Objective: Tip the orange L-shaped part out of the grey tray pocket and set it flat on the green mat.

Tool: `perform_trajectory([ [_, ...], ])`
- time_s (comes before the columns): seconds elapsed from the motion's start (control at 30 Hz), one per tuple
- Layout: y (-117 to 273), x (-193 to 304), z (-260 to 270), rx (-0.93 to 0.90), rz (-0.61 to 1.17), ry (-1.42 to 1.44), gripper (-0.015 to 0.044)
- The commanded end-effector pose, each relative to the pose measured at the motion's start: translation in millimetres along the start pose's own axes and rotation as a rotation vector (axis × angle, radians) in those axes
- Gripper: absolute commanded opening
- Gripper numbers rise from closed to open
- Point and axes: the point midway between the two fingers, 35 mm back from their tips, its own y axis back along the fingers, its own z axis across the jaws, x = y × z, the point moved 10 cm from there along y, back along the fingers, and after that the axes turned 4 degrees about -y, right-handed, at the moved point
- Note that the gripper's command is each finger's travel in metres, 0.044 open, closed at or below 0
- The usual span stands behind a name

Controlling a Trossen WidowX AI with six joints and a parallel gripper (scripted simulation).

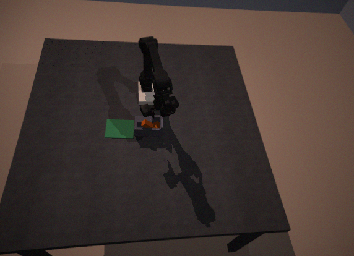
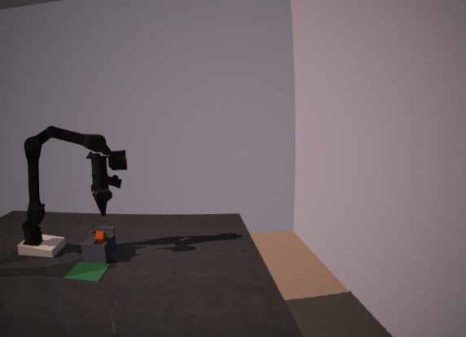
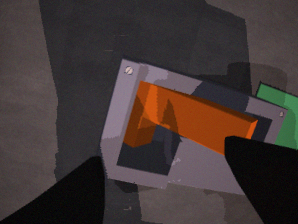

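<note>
Hand (image 2: 102, 213) open above tilted orange part (image 3: 189, 119).

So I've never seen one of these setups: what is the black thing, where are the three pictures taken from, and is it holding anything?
The black thing is a jointed robot arm on a pale base, standing on a dark table. At its end is a gripper with two fingers that pinch.

One picture looks down from above, one looks from the side, and one comes from a camera on the arm's wrist, where the two dark shapes at the bottom are the fingers.

On the table sit a grey tray and, beside it, a flat green mat. An orange part lies in the tray, with one end tipped up out of its pocket.

The gripper hangs above the tray, open, touching nothing and holding nothing. The mat has nothing on it.
</note>
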Motion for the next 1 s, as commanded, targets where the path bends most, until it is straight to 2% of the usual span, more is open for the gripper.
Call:
perform_trajectory([
  [0.0, 1, 4, -22, -0.003, 0.005, 0.458, 0.028],
  [0.23, 3, 12, -50, -0.005, 0.012, 1.043, 0.028],
  [0.33, 3, 14, -55, -0.006, 0.014, 1.161, 0.028],
  [0.77, 3, 14, -55, -0.007, 0.014, 1.171, 0.028],
  [0.97, -16, 14, -56, -0.006, 0.014, 1.171, 0.028],
])
